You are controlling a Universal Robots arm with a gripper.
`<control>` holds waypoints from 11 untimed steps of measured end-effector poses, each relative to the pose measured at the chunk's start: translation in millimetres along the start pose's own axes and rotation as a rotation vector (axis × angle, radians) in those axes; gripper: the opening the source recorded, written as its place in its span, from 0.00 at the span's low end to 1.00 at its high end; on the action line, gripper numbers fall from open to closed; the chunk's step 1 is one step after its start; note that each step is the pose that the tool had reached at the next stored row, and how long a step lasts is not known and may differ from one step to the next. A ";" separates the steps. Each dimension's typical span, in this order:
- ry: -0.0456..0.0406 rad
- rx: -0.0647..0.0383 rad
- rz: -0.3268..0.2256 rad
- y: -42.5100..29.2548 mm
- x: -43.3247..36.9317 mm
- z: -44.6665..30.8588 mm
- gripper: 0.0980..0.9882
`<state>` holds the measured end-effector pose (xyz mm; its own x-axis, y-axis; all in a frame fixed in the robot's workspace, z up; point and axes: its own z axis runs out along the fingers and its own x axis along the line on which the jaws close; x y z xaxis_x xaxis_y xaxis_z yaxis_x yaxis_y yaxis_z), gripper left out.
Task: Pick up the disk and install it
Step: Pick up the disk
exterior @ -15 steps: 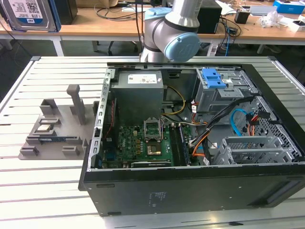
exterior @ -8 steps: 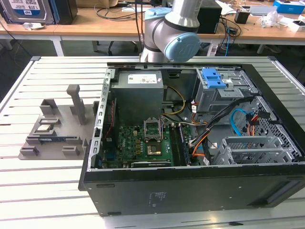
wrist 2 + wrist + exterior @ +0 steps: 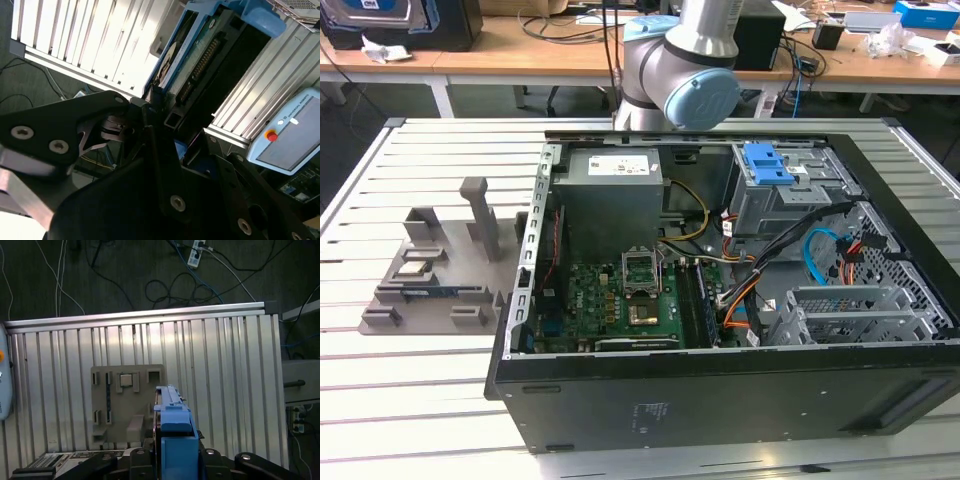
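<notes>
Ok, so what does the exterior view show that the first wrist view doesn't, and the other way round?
Exterior view: the open computer case, its motherboard, the grey drive cage with a blue latch on top, and the arm behind the case. First wrist view: the disk in its blue carrier, edge-on and clamped in the gripper above the table, plus cables and a power strip on the floor. Both: the slatted metal table and the grey parts tray lying on it.
</notes>
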<state>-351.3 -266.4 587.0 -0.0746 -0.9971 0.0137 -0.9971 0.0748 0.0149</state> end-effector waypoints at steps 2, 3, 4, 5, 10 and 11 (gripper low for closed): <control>0.0000 0.000 0.000 0.0 -0.1 -4.0 0.30; 0.0000 0.000 0.000 0.0 -0.1 -8.1 0.30; 0.0000 0.000 0.000 0.0 -0.1 -9.1 0.30; -0.0004 0.000 0.000 0.0 -0.1 -9.3 0.30; -0.0017 0.000 0.000 0.0 0.0 -9.2 0.30; -0.0044 0.000 -0.001 0.0 1.0 -9.2 0.30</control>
<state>-351.3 -267.2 596.3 -0.0741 -0.9972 0.0093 -0.9971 0.0742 0.0152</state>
